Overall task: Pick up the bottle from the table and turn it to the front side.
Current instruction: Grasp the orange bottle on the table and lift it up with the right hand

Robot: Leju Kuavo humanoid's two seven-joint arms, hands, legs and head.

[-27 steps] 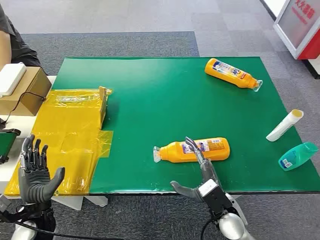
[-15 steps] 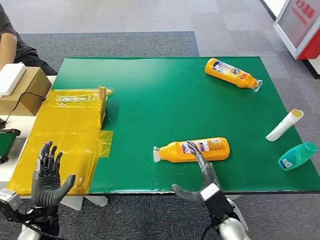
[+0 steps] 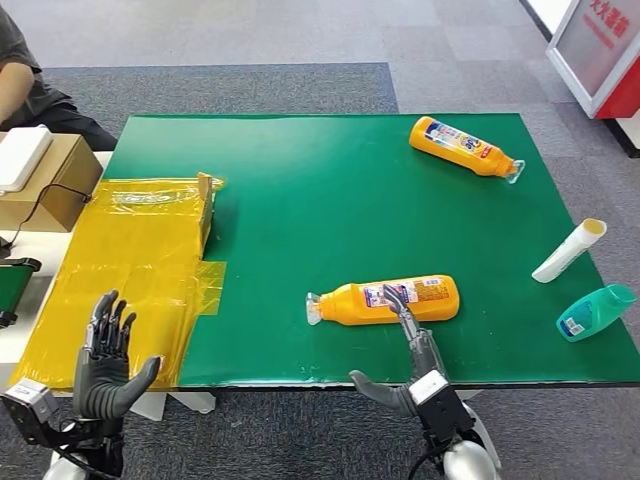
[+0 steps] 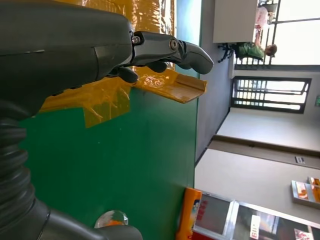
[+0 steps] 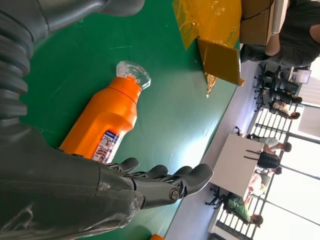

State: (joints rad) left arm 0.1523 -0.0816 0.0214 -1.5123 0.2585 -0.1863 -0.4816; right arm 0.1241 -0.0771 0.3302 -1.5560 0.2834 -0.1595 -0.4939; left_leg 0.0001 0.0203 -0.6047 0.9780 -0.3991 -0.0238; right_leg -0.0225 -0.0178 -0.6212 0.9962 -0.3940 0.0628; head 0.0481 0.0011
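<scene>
The left hand [image 3: 106, 365] has drifted right toward the bench's near edge, open and empty, while the right hand [image 3: 404, 360] has eased back slightly, fingers spread, holding nothing, just near of the orange bottle [image 3: 385, 299]. The bottle lies on its side, ungrasped; pickup looks yet to come. Green bench [image 3: 317, 200], grey carpeted room

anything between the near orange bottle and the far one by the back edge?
Nothing: in the head view, bare green mat separates the near orange bottle from the far orange bottle.
</scene>
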